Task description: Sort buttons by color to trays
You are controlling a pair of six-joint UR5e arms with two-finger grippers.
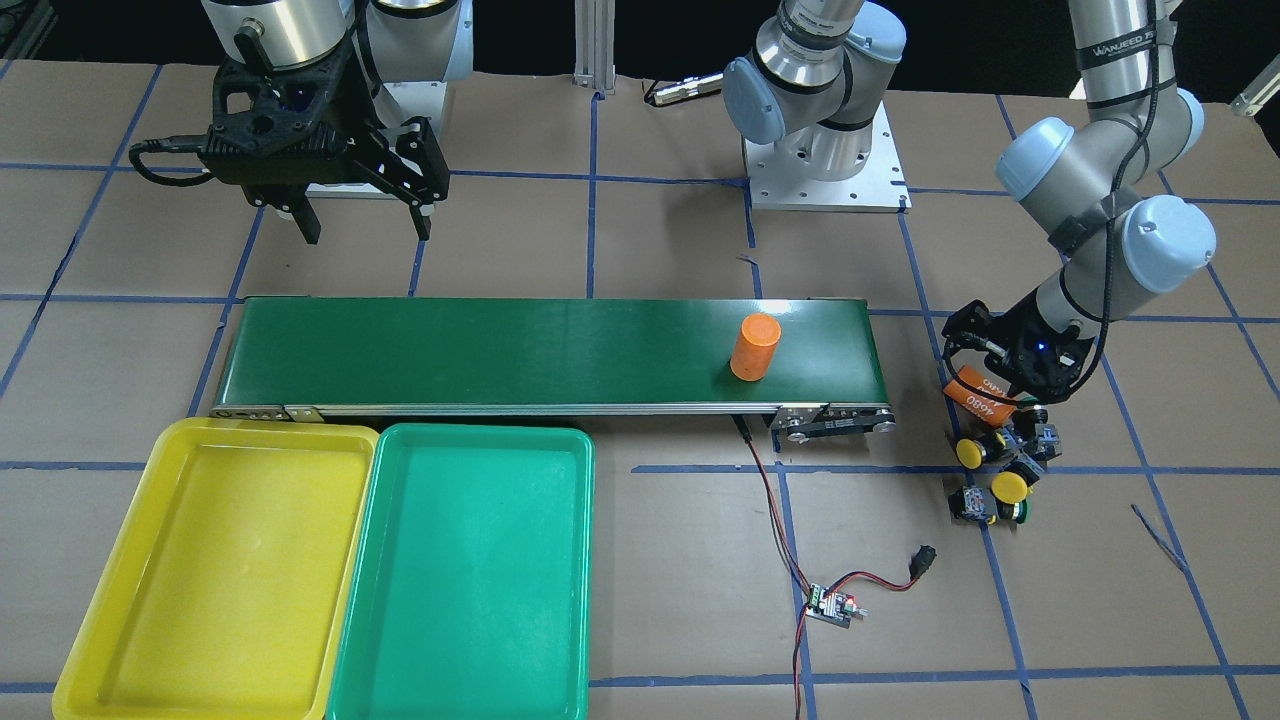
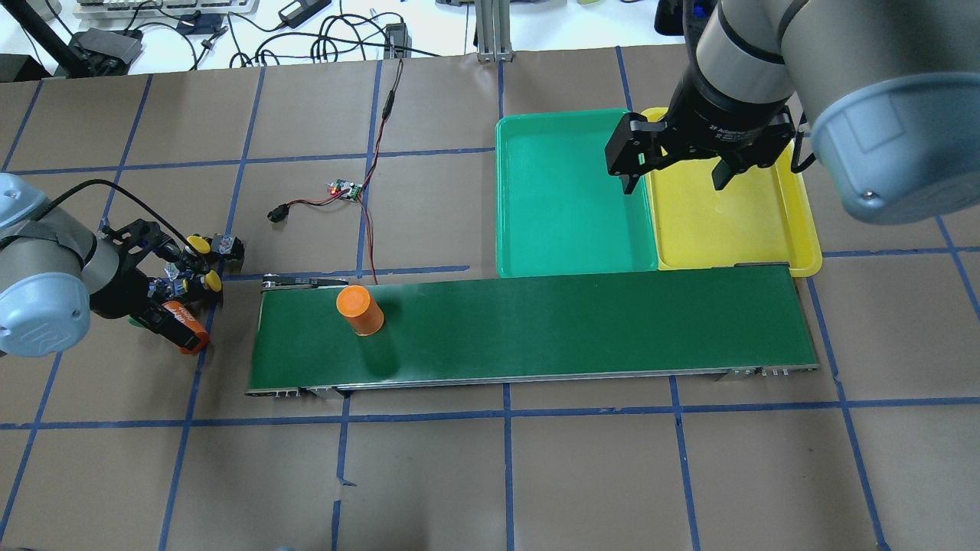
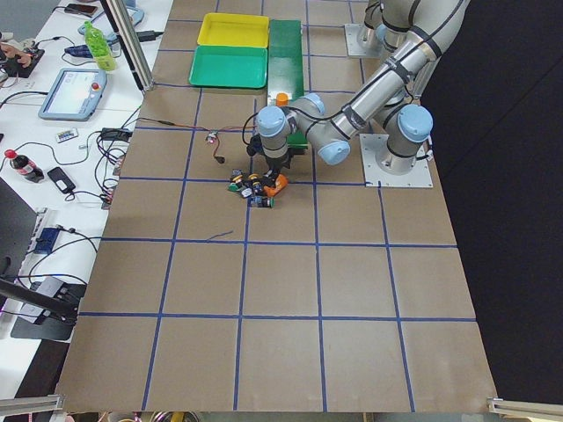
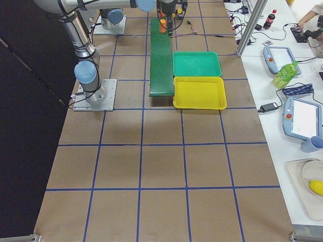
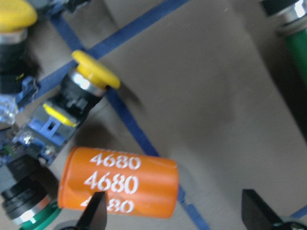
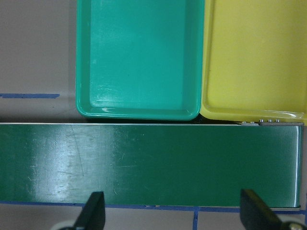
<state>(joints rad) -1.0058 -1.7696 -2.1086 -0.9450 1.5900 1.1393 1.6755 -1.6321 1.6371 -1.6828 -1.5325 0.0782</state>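
Yellow tray touches green tray, buttons well apart from both; left tool, right tool open.

We find the buttons crowded close together on the bench, with only narrow gaps between them. A lying orange cylinder sits just beside them on the robot's side. On the belt, an upright orange cylinder stands near that end; the remaining surface lies open. Loose wires and a circuit board lie between the buttons and the green tray. Its floor and that of the yellow tray are open.

The lying orange cylinder reads "4680" repeatedly.
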